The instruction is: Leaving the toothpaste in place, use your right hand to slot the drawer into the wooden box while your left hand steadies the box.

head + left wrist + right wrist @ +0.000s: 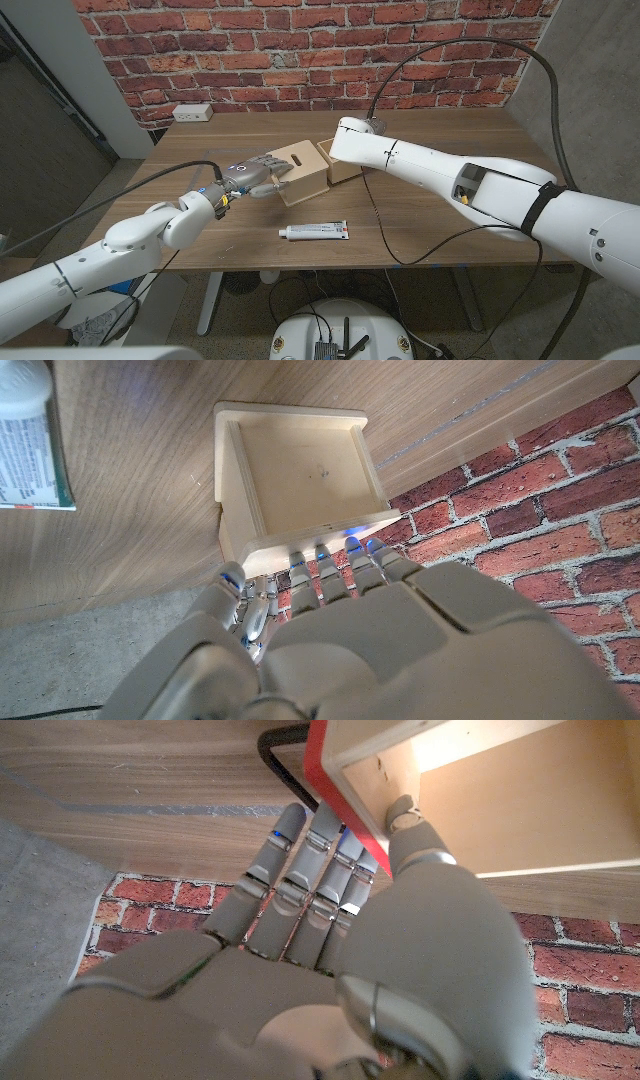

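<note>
I count one wooden box, one drawer, one toothpaste tube and one white power strip on the one table.

The box sits near the middle of the table. From my left wrist camera I see its plain face with a raised rim. My left hand is at the box's left side, fingers stretched out with their tips against the box's edge; it presses on the box rather than wrapping around it.

The drawer lies just to the right of the box, touching or nearly touching it, and much of it is hidden under my right forearm in the head view. My right hand is at the drawer: the right wrist camera shows the drawer's pale wood wall and red edge, with my thumb pressed on the wood inside and the other fingers laid against the red edge outside, so I have it pinched. A dark curved handle shows beyond the fingers.

The toothpaste tube lies flat nearer the table's front edge, apart from the box and both hands.
</note>
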Robot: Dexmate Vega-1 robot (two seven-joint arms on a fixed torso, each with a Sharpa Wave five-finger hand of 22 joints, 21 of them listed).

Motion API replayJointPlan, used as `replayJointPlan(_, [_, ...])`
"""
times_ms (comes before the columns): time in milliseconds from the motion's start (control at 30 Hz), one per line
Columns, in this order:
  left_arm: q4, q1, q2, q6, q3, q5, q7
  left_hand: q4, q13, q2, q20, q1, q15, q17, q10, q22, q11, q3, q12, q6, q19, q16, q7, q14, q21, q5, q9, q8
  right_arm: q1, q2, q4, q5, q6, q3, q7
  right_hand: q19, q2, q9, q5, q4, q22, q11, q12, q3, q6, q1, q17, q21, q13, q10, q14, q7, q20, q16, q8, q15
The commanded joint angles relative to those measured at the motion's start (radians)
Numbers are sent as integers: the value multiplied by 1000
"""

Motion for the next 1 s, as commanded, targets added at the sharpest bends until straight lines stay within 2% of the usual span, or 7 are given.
replayJointPlan(33, [-7,7,3,4,-2,7,3,-2,1,51,-125,8,-133,1,12,4,-1,7,-2,9,5,3,2,7,3,6,5,5,-12,9,-5,-28,12,1,20,3,109,7,6,3,3,-12,0,2,18,64,2,8,6,23,25,7,-104,-5,4,-37])
replayJointPlan(267, [-12,17,6,4,-5,6,8,-3,1,52,-125,8,-133,1,14,4,-2,8,-2,10,6,2,2,8,3,6,5,5,-13,8,-13,-37,20,1,30,1,109,7,6,3,3,-12,-3,3,19,63,5,10,7,24,27,10,-103,-6,2,-37])
replayJointPlan(1000, [-9,22,5,-4,-5,-1,9,-4,2,53,-125,8,-133,1,18,4,0,12,-2,16,10,2,4,11,4,6,5,5,4,44,38,-52,43,1,59,0,110,7,8,2,2,-10,-8,5,20,60,13,18,12,27,28,14,-102,-13,-4,-35])
